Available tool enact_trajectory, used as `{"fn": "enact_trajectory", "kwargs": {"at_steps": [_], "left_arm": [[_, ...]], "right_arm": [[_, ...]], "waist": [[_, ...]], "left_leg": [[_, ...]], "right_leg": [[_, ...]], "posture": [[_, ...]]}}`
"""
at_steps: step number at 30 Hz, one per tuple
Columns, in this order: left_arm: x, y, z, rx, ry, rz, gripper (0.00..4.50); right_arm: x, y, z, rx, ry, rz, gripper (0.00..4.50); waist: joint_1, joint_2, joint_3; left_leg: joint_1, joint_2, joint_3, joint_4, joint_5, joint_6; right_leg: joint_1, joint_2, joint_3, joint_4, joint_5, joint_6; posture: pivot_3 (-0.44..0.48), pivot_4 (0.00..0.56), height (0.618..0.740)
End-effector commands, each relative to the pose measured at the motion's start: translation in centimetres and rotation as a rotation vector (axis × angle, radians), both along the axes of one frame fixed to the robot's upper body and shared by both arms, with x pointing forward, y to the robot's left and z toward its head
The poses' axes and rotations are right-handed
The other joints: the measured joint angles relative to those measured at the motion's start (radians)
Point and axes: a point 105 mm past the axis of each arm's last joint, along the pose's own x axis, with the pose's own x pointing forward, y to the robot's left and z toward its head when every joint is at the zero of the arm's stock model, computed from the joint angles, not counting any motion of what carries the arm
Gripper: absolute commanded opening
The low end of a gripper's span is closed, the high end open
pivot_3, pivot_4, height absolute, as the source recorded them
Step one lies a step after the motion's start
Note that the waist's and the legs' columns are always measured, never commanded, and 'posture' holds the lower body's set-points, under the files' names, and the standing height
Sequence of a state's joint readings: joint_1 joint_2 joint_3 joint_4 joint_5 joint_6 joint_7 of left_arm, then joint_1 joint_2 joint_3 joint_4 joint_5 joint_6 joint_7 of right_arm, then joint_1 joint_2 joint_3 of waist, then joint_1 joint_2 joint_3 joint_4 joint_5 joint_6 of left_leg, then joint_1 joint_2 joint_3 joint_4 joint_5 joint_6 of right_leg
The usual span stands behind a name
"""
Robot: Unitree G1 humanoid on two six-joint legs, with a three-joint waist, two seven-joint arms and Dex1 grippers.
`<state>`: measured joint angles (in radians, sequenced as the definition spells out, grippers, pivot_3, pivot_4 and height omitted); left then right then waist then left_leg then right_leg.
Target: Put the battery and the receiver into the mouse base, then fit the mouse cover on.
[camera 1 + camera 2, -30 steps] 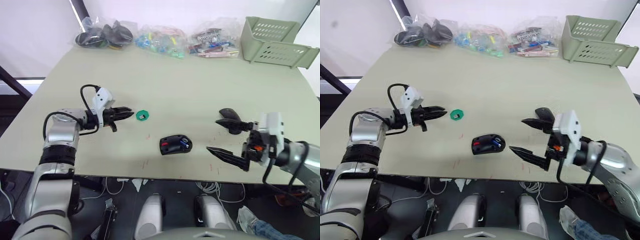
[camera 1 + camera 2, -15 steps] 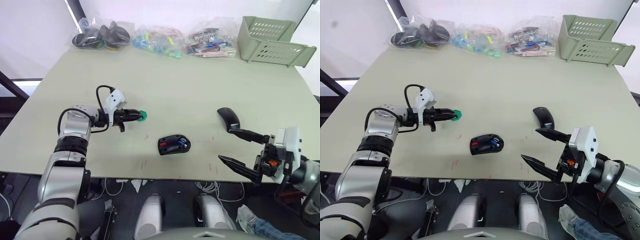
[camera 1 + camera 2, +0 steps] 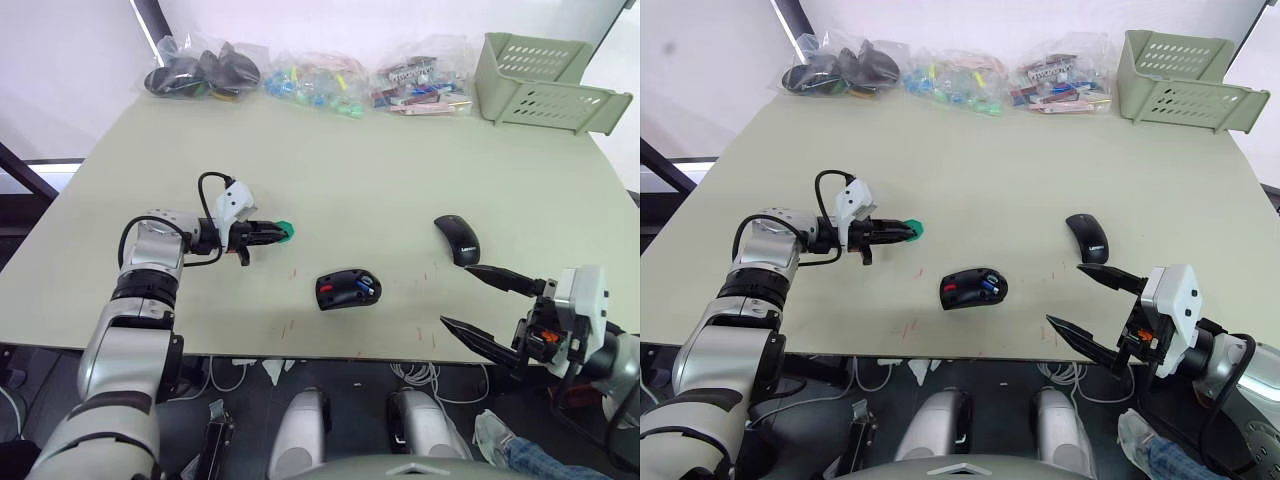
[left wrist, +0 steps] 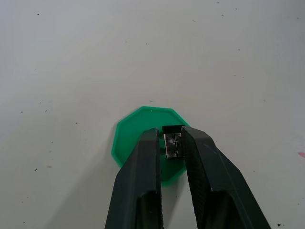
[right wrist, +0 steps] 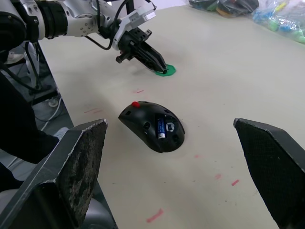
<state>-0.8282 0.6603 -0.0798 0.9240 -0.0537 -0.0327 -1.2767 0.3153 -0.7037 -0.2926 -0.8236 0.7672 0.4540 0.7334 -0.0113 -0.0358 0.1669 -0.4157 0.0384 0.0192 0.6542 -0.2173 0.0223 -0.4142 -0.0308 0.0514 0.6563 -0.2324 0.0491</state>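
Note:
The black mouse base [image 3: 346, 291] lies open near the table's front middle, with the blue battery [image 5: 160, 128] seated inside it. To its right the glossy mouse cover [image 3: 456, 240] rests on the table. My left gripper [image 3: 272, 233] reaches over a green disc [image 4: 143, 129], and its fingers [image 4: 143, 162] are slightly open just over the tiny dark-and-silvery receiver [image 4: 172, 145] that sits on the disc. My right gripper [image 3: 458, 296] hangs wide open at the front right edge, apart from the cover, and holds nothing.
Several clear bags of parts [image 3: 320, 78] line the table's back edge. A pale green basket [image 3: 545, 80] stands at the back right. Small red marks dot the tabletop around the mouse base.
My left gripper has moved right over the green disc, to just above the receiver. My right gripper has pulled back toward the front right, away from the mouse cover.

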Motion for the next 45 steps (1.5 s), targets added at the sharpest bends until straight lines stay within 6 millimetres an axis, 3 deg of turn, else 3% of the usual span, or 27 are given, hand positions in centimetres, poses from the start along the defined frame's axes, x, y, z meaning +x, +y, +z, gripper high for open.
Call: {"fn": "enact_trajectory", "kwargs": {"at_steps": [1, 2, 5, 9, 16, 17, 19, 20, 21, 45], "left_arm": [[0.3, 0.1, 1.2, 0.006, -0.041, -0.010, 0.83], [0.1, 0.1, 1.1, 0.006, -0.033, -0.017, 0.83], [0.1, 0.1, 1.1, 0.005, -0.035, -0.021, 1.50], [0.0, 0.2, 1.3, 0.004, -0.047, -0.020, 3.32], [0.0, 0.4, 1.4, 0.004, -0.052, -0.020, 3.32], [0.0, 0.5, 1.5, 0.003, -0.052, -0.021, 2.95], [0.0, 0.6, 1.6, 0.003, -0.053, -0.022, 2.66], [-0.1, 0.6, 1.6, 0.003, -0.052, -0.023, 2.08], [-0.1, 0.7, 1.6, 0.005, -0.052, -0.024, 1.87], [0.5, 1.1, 1.5, 0.040, -0.073, 0.007, 1.87]], "right_arm": [[-0.2, 0.4, 1.0, -0.003, -0.055, 0.016, 4.50], [-0.2, 0.4, 1.0, -0.003, -0.056, 0.017, 4.50], [-0.1, 0.5, 1.1, -0.001, -0.059, 0.019, 4.50], [-0.1, 0.6, 1.0, -0.001, -0.059, 0.022, 4.50], [-0.1, 0.6, 1.0, -0.003, -0.058, 0.023, 4.50], [-0.1, 0.5, 1.0, -0.003, -0.057, 0.023, 4.50], [-0.2, 0.5, 1.0, -0.003, -0.056, 0.024, 4.50], [-0.2, 0.5, 0.9, -0.003, -0.055, 0.024, 4.50], [-0.2, 0.5, 0.9, -0.002, -0.054, 0.025, 4.50], [-0.3, 0.6, 0.8, 0.002, -0.050, 0.030, 4.50]], "waist": [[0.000, 0.000, 0.000], [0.000, 0.000, 0.000], [0.000, 0.000, 0.000], [0.000, 0.000, 0.000], [0.000, 0.000, 0.000], [0.000, 0.000, 0.000], [0.000, 0.000, 0.000], [0.000, 0.000, 0.000], [0.000, 0.000, 0.000], [0.000, 0.000, 0.000]], "left_leg": [[0.000, 0.000, 0.000, 0.000, 0.000, 0.000], [0.000, 0.000, 0.000, 0.000, 0.000, 0.000], [0.000, 0.000, 0.000, 0.000, 0.000, 0.000], [0.000, 0.000, 0.000, 0.000, 0.000, 0.000], [0.000, 0.000, 0.000, 0.000, 0.000, 0.000], [0.000, 0.000, 0.000, 0.000, 0.000, 0.000], [0.000, 0.000, 0.000, 0.000, 0.000, 0.000], [0.000, 0.000, 0.000, 0.000, 0.000, 0.000], [0.000, 0.000, 0.000, 0.000, 0.000, 0.000], [0.000, 0.000, 0.000, 0.000, 0.000, 0.000]], "right_leg": [[0.000, 0.000, 0.000, 0.000, 0.000, 0.000], [0.000, 0.000, 0.000, 0.000, 0.000, 0.000], [0.000, 0.000, 0.000, 0.000, 0.000, 0.000], [0.000, 0.000, 0.000, 0.000, 0.000, 0.000], [0.000, 0.000, 0.000, 0.000, 0.000, 0.000], [0.000, 0.000, 0.000, 0.000, 0.000, 0.000], [0.000, 0.000, 0.000, 0.000, 0.000, 0.000], [0.000, 0.000, 0.000, 0.000, 0.000, 0.000], [0.000, 0.000, 0.000, 0.000, 0.000, 0.000], [0.000, 0.000, 0.000, 0.000, 0.000, 0.000]], "posture": [[0.000, 0.150, 0.740], [0.000, 0.150, 0.740], [0.000, 0.150, 0.740], [0.000, 0.150, 0.740], [0.000, 0.150, 0.740], [0.000, 0.150, 0.740], [0.000, 0.150, 0.740], [0.000, 0.150, 0.740], [0.000, 0.150, 0.740], [0.000, 0.150, 0.740]]}}
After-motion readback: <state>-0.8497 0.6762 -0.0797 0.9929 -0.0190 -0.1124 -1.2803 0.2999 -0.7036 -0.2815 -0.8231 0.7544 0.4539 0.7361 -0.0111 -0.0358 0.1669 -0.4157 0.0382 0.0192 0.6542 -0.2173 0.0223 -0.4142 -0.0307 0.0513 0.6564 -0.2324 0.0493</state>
